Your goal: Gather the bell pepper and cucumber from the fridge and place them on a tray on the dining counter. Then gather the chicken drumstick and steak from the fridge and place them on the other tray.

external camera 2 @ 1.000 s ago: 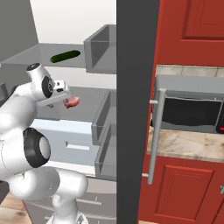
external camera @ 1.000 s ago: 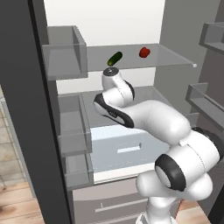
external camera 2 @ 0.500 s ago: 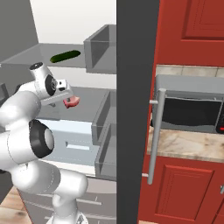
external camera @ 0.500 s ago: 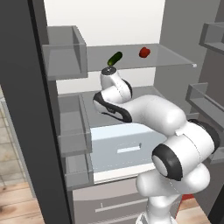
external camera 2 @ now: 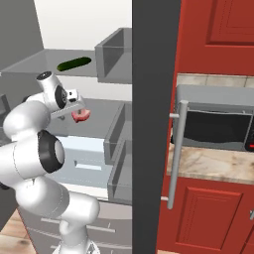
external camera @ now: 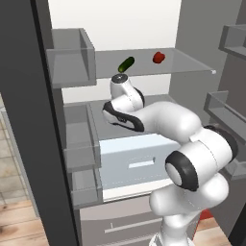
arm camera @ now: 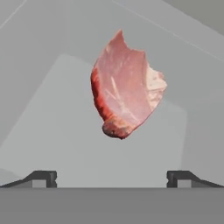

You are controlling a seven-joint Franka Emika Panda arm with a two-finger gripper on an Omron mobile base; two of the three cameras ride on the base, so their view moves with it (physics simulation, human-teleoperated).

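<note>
The tool (arm camera: 112, 177) is spread about as wide as it goes and has nothing in it, pointed straight at the steak (arm camera: 126, 87), which lies a little way ahead on a grey shelf inside the fridge (external camera: 144, 29). My read is the wide spread is there so the tips can straddle the slab, since it's broad and flat rather than something you pinch from the top. The steak looks like raw pink meat with a darker red rim along one side and a paler, fatty-looking edge on the other, irregular outline, kind of pointed at one end. In the right base view you can see it as a small reddish lump (external camera 2: 81, 115) just past the hand, on the shelf below the glass one. Up on that clear glass shelf the cucumber (external camera: 126, 64) and the bell pepper (external camera: 158, 57) sit near each other but apart; the cucumber is a smooth dark green cylinder with rounded ends, the pepper a small glossy red blob. Odd thing, going by the task wording the veg should go first, and both are untouched up there. The pale drawer (external camera: 134, 161) below has a flat matte front, and the grey door bins (external camera: 69, 57) are boxy.
</note>
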